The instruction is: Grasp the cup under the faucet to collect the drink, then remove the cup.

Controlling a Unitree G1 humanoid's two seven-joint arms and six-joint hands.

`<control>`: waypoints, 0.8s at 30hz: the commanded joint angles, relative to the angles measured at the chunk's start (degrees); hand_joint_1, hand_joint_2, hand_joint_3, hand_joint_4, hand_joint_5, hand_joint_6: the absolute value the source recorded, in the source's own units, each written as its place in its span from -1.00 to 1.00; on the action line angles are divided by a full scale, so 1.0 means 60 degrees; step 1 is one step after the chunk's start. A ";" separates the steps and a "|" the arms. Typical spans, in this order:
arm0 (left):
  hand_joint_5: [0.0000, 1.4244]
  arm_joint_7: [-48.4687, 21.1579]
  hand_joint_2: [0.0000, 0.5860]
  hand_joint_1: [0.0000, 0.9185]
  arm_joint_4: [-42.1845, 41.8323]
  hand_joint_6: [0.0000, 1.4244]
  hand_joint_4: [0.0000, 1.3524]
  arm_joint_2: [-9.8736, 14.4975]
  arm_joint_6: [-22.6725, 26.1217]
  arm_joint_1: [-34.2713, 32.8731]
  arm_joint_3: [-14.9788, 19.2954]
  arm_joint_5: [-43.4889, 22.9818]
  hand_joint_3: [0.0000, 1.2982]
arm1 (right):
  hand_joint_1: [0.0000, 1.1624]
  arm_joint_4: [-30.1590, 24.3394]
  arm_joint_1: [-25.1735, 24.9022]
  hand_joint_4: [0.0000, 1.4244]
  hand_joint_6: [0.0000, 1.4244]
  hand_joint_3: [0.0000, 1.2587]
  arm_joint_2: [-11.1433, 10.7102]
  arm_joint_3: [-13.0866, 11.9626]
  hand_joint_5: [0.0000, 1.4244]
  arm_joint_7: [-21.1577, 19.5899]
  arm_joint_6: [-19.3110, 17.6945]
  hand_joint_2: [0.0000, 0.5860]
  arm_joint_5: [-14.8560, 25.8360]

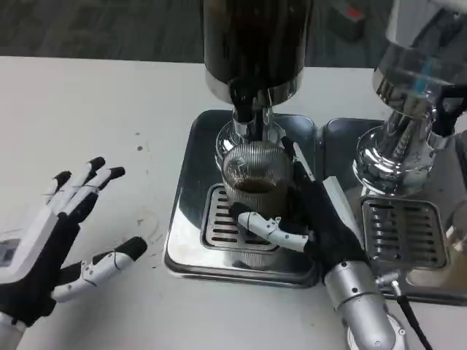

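Right hand [317, 219] open around ribbed cup [254, 193], not yet gripping it, on drip tray [190, 219] beneath faucet [246, 109] for dark drink; left hand [55, 240] open, empty, waiting aside.

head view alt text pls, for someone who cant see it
The robot's right hand is open around a ribbed glass cup holding dark drink, on the drip tray under the dispenser's faucet. Its left hand hovers open over the white table.

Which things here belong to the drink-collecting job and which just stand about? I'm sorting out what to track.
In the job: ribbed cup, part full, on the drip tray; faucet above it; right hand open around the cup.

Standing about: left hand, open over the table; second dispenser at right.
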 commanded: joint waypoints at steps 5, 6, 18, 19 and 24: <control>-0.87 0.0255 -0.48 -1.00 0.0007 -1.00 -1.00 0.0090 0.0049 0.0126 -0.0090 -0.0128 -0.76 | 0.46 0.0372 -0.0219 -1.00 -0.87 -1.00 0.0214 0.0016 -1.00 0.0092 -0.0186 -0.39 0.0168; -0.87 0.0268 -0.48 -1.00 0.0001 -1.00 -1.00 0.0087 0.0056 0.0137 -0.0085 -0.0135 -0.76 | 0.46 0.0383 -0.0217 -1.00 -0.87 -1.00 0.0222 0.0026 -1.00 0.0057 -0.0184 -0.39 0.0131; -0.87 0.0271 -0.48 -1.00 -0.0075 -1.00 -1.00 0.0045 0.0095 0.0241 -0.0091 -0.0302 -0.75 | 0.53 0.0528 -0.0247 -0.84 -0.65 -1.00 0.0330 0.0072 -0.78 -0.0069 -0.0130 -0.37 0.0027; -0.87 0.0270 -0.47 -1.00 -0.0075 -1.00 -1.00 0.0040 0.0089 0.0245 -0.0090 -0.0316 -0.74 | 0.54 0.0537 -0.0247 -0.80 -0.61 -0.97 0.0334 0.0070 -0.74 -0.0077 -0.0129 -0.36 0.0035; -0.87 0.0248 -0.47 -1.00 -0.0098 -1.00 -1.00 0.0037 0.0093 0.0269 -0.0089 -0.0349 -0.74 | 0.56 0.0607 -0.0205 -0.70 -0.51 -0.76 0.0436 0.0034 -0.65 -0.0185 -0.0136 -0.33 0.0080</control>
